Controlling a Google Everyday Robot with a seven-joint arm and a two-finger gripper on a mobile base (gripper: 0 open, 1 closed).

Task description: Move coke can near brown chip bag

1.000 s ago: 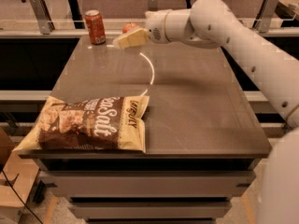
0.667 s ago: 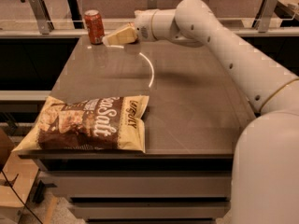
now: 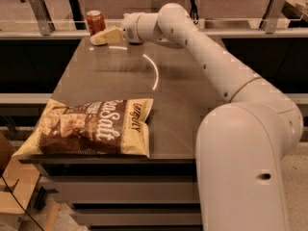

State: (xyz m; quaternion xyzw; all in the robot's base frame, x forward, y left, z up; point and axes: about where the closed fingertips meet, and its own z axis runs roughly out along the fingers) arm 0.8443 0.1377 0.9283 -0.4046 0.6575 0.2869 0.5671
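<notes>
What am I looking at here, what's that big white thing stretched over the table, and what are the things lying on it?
The white thing is a robot: a bulky body with one long jointed arm. At the arm's tip sits its gripper, a two-finger pincer, at the far left corner of the table. It is right beside a red coke can standing upright there. A large brown chip bag lies flat at the near left edge. There is only one picture, looking down across the table from its near side. Nothing looks lifted; the can stands on the table.
</notes>
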